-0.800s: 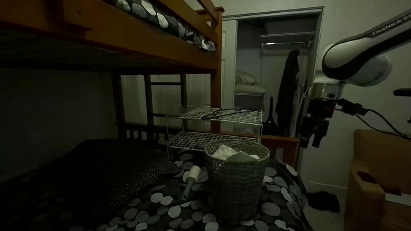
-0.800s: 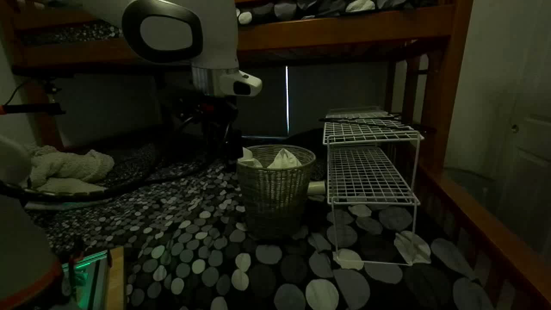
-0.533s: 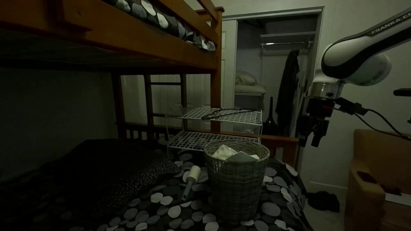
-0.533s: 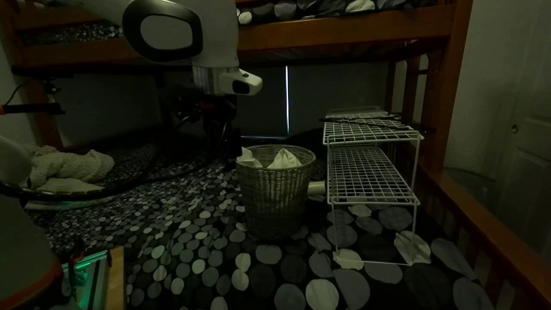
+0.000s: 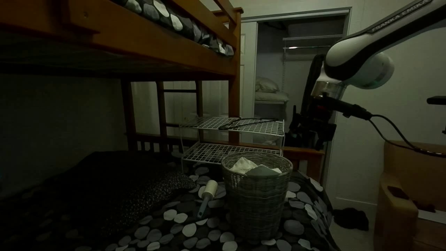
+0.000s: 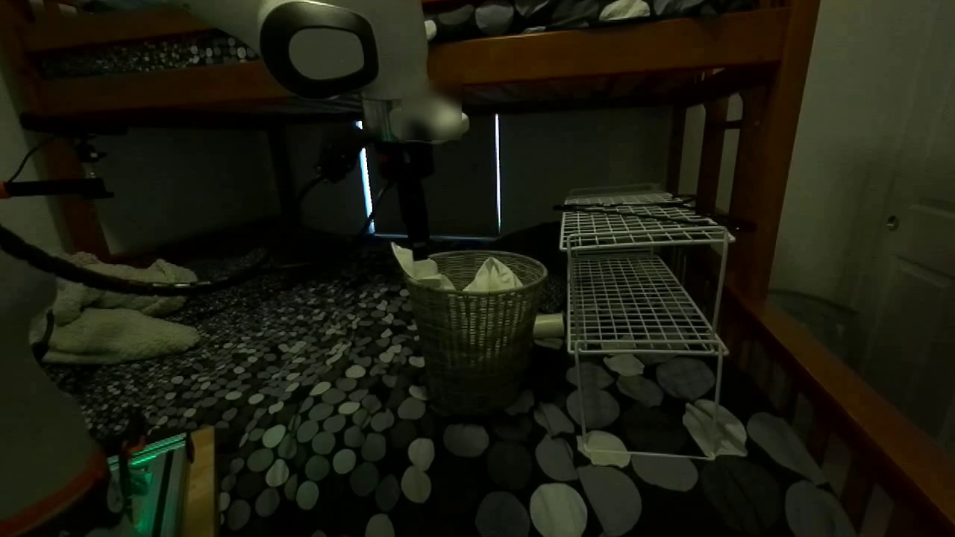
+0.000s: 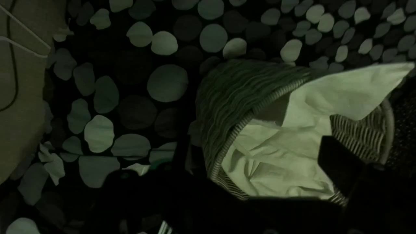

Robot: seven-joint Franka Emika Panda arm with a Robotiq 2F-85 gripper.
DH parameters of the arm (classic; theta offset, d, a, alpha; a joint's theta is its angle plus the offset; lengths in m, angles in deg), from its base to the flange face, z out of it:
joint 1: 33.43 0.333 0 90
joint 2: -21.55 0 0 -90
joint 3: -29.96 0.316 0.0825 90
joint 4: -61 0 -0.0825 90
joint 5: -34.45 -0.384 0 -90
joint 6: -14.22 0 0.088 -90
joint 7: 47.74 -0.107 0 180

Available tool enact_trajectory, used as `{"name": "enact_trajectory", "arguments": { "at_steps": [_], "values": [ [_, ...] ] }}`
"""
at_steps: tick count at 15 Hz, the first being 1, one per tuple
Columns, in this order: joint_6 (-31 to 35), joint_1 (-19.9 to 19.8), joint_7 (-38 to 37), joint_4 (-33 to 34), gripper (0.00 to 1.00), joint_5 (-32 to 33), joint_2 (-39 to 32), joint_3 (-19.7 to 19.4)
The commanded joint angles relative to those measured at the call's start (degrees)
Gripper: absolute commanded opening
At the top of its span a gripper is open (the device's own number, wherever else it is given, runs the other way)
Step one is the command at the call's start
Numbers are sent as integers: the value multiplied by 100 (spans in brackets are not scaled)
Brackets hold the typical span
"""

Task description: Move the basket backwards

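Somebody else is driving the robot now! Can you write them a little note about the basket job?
Gripper: open, not holding the basket.
The basket: upright on the bed, white cloth poking out of the top, lint roller beside it.
Done: can't tell; nothing shows how far back it should stand.
Left: if it isn't back enough, probably grip it and move it backwards, minding the white cloth.

Bedding (image 6: 321, 440) holds a wire rack (image 6: 642, 300) and roller (image 5: 209, 191).
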Motion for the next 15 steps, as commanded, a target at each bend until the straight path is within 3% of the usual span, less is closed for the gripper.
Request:
{"name": "enact_trajectory", "arguments": {
  "at_steps": [1, 5, 7, 15],
  "values": [
    [407, -336, -1140, 457, 100, 364, -1090, 410],
    [407, -243, -1717, 794, 100, 246, -2070, 385],
    [346, -182, -1813, 990, 75, 202, -2427, 357],
    [493, -63, -1849, 1355, 12, -2, -2900, 276]
  ]
}}
